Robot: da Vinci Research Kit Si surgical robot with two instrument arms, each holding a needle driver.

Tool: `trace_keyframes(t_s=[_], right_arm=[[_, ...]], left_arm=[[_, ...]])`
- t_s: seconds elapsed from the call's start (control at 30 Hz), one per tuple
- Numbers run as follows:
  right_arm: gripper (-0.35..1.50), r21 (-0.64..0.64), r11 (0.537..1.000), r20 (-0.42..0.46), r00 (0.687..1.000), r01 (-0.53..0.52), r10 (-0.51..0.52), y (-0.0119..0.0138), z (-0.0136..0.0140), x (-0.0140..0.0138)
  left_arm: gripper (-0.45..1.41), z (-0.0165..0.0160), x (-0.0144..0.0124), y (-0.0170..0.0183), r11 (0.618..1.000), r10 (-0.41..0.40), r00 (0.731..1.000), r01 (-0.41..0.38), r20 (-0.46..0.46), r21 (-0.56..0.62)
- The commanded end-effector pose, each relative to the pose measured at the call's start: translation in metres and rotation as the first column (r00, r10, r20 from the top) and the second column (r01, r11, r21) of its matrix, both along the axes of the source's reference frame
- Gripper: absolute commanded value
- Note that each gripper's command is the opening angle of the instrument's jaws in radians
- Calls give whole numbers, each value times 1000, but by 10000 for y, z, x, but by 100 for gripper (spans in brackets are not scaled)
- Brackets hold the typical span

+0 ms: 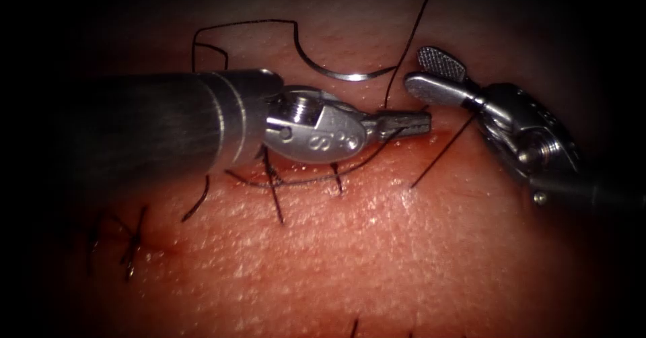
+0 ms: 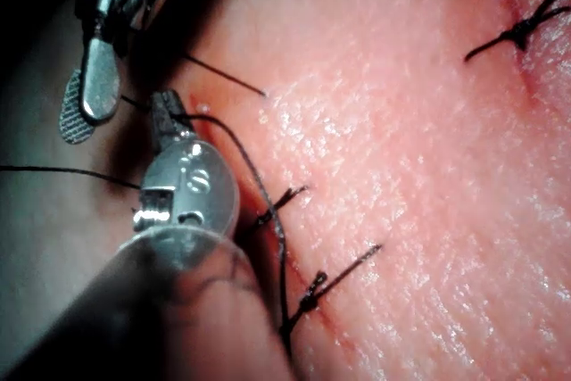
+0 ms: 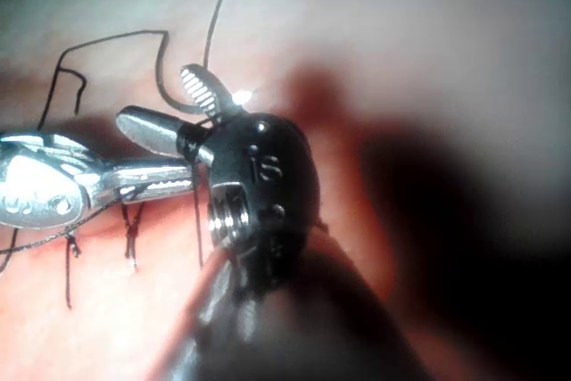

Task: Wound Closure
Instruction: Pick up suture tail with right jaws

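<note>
The needle [image 1: 340, 74] is a thin, bright steel curve lying loose on the tissue [image 1: 377, 244], well beyond the cut [image 1: 316, 176], its bow sagging toward the cut and both ends turned away. It is not in the tissue and neither gripper touches it. Dark thread [image 1: 242, 25] runs from its left end in an angular loop over the pale skin; the same needle and loop show in the right wrist view [image 3: 169, 95].

The cut is a reddish line with red fluid [image 1: 296, 173] along it. Three finished stitches with short cut ends [image 1: 274, 200] cross it, and a further dark knot [image 1: 134, 240] sits left of these.

The left gripper [image 1: 410, 122] lies low over the cut, between the needle and the stitches, jaws clenched. A strand of thread [image 1: 373, 153] curves away from its tip along the cut, but I cannot tell for sure that the jaws pinch it. In the left wrist view the same gripper [image 2: 165, 118] rests at the cut's red edge.

The right gripper [image 1: 431, 75] hovers just right of the left one's tip, closer to the needle's right end, jaws parted and grasping nothing. A long thread strand [image 1: 410, 38] passes just left of its tips, without contact that I can make out.
</note>
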State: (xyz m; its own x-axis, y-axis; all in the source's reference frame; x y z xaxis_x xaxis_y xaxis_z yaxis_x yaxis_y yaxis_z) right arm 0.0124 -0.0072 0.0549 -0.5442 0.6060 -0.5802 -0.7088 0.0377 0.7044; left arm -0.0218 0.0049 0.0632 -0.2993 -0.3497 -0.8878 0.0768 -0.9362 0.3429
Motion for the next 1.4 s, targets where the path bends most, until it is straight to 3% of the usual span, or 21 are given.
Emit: trace_keyframes(t_s=[0.03,0.67,0.83,1.03,1.3,1.33,1.37,1.4], right_arm=[[69,5,1000,0,1000,4,-4,6,10,7],[76,82,996,-17,999,-30,31,32,50,3],[95,95,995,-20,999,-40,42,39,55,6],[86,97,994,-20,999,-47,49,41,56,13],[66,92,994,-32,998,-57,60,43,55,23],[56,90,994,-32,998,-60,63,43,54,23],[14,86,994,-31,997,-66,69,41,53,24],[-15,89,993,-38,996,-75,79,39,53,24]], left_arm=[[-45,5,-5,6,1000,-1,1000,1,1,-2],[-45,13,-14,19,1000,-7,1000,7,9,1],[-45,13,-14,22,1000,-9,1000,9,10,3],[-45,13,-14,24,1000,-9,1000,9,11,4],[-45,12,-12,27,1000,-8,1000,8,14,8],[-45,12,-11,27,1000,-8,1000,8,14,8],[-45,11,-11,27,1000,-8,1000,8,14,8],[-45,11,-11,27,1000,-8,1000,8,14,8]])
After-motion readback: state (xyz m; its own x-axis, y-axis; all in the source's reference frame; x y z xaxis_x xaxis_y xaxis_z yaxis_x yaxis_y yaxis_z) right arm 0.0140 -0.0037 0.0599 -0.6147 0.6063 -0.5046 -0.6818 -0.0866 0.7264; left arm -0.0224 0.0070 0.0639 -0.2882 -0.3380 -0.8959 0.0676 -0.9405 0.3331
